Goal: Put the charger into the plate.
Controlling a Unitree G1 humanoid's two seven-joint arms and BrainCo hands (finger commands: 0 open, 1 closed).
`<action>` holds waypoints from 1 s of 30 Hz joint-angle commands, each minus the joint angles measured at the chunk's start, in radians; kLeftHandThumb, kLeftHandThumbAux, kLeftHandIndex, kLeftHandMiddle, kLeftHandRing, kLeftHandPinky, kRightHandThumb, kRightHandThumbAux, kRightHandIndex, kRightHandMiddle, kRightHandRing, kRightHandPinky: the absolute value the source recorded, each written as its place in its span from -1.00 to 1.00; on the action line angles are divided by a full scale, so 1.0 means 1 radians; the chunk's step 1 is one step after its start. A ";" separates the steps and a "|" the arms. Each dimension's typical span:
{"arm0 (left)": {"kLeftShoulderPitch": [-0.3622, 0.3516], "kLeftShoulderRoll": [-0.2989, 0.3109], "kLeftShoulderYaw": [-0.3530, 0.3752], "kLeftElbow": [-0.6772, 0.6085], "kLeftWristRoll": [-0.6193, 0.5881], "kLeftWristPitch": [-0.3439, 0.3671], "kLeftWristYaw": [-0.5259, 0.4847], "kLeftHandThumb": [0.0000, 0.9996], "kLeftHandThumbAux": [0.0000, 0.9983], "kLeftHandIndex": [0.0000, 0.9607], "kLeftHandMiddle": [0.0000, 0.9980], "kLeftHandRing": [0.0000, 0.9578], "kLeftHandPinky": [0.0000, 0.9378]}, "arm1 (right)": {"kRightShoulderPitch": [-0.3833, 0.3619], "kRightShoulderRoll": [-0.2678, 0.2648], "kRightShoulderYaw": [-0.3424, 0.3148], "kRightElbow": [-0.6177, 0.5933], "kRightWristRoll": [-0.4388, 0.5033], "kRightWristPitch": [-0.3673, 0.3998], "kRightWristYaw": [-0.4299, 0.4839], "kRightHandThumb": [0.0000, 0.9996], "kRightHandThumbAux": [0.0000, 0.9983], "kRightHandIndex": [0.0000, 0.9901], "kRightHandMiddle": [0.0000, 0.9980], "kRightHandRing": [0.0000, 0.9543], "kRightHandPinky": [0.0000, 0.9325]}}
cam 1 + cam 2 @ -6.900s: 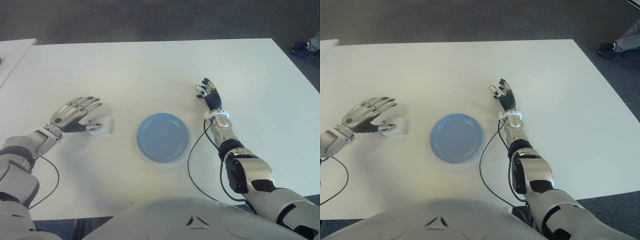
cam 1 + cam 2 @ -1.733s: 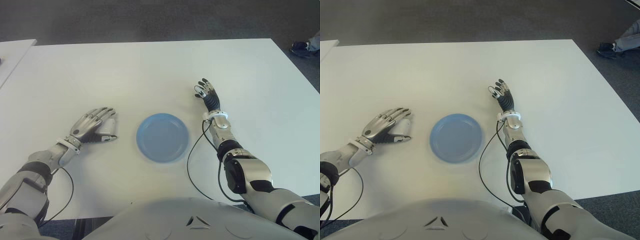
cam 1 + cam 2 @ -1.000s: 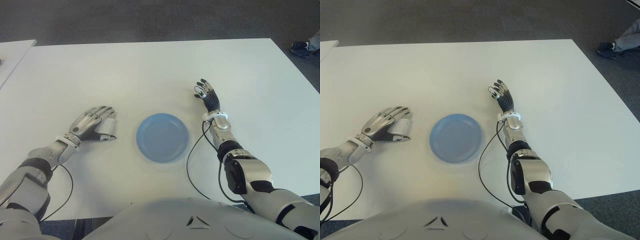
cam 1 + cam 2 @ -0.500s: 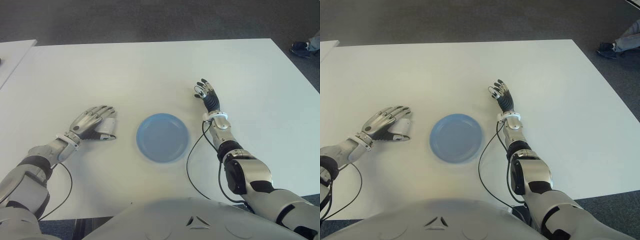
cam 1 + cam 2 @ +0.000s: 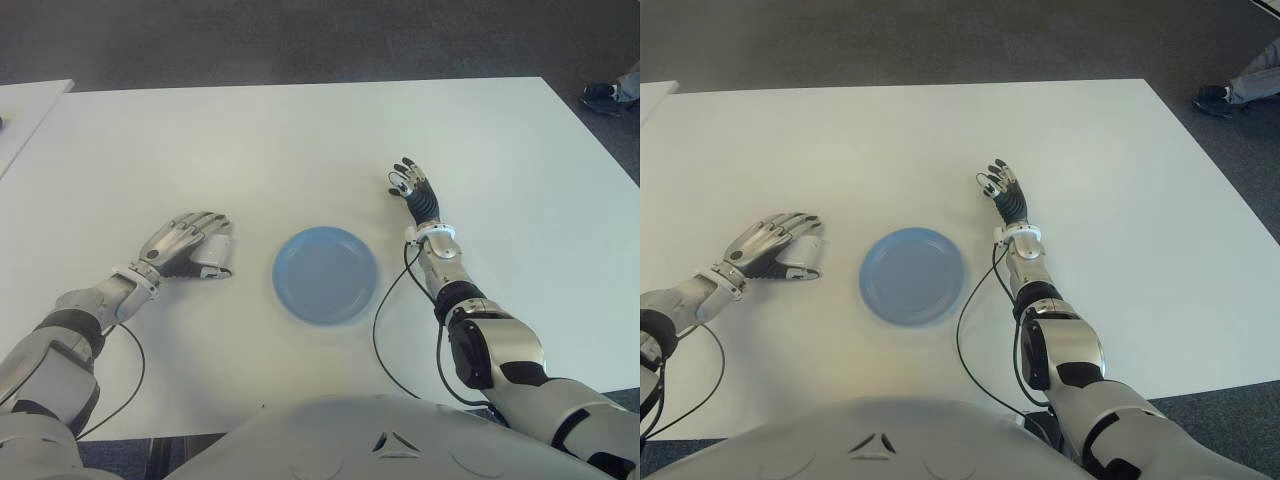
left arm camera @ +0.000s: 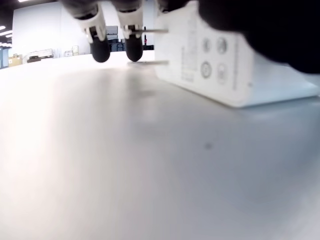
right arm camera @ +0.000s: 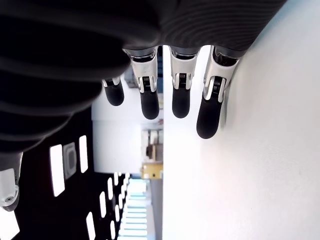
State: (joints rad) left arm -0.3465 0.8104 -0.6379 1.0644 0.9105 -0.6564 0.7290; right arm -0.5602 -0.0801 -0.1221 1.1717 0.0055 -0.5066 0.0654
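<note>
Left hand (image 5: 183,243) at the left of the frame in the left eye view, fingers curled over the white charger (image 5: 211,258) and closing on it, thumb below it. Seen close in the left wrist view as a white block (image 6: 220,65) with two metal prongs pointing toward the fingertips (image 6: 99,47); looked to sit low on the white table (image 5: 300,150), though contact with the surface could not be told for certain. Lay just left of the blue plate (image 5: 325,274), apart from its rim and not in it. Plate at the lower centre of the frame, nothing in it.

Right hand (image 5: 414,190) right of the plate and a little higher in the frame, palm edge-on, fingers (image 7: 209,107) straight and relaxed, holding nothing; whether it touched the table could not be told. Black cable (image 5: 385,320) looped from the right wrist down toward the bottom of the frame, another black cable (image 5: 130,365) curved beside the left forearm.

Farther up, bare white tabletop to its far edge, then dark grey floor (image 5: 300,40). Corner of a second white table (image 5: 25,110) at the upper left edge. Dark shoe (image 5: 605,97) of a person at the upper right edge.
</note>
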 commanded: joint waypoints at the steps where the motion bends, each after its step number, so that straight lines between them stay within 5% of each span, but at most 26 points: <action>1: 0.039 -0.030 -0.024 0.033 0.040 0.078 0.028 0.14 -0.14 -0.25 0.12 0.13 0.20 | 0.067 0.020 0.000 0.050 0.003 0.061 0.010 -1.00 -0.01 -0.88 -0.68 -0.74 -0.83; 3: 0.046 -0.040 -0.024 0.030 0.042 0.107 0.064 0.32 0.16 -0.15 0.32 0.35 0.44 | 0.066 0.020 -0.001 0.050 0.004 0.060 0.012 -1.00 -0.01 -0.88 -0.68 -0.73 -0.84; 9: 0.051 -0.056 -0.029 0.029 0.044 0.153 0.117 0.43 0.36 -0.09 0.55 0.61 0.69 | 0.065 0.021 -0.003 0.050 0.004 0.059 0.013 -1.00 0.00 -0.88 -0.67 -0.72 -0.83; 30: 0.045 -0.030 -0.075 -0.004 0.087 0.122 0.268 0.42 0.41 -0.08 0.64 0.71 0.65 | 0.061 0.024 -0.008 0.051 0.004 0.042 0.026 -1.00 -0.08 -0.82 -0.66 -0.71 -0.79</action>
State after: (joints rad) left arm -0.3362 0.7721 -0.6771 1.0511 0.9451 -0.5170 0.9940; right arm -0.5604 -0.0743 -0.1319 1.1714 0.0064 -0.5175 0.0833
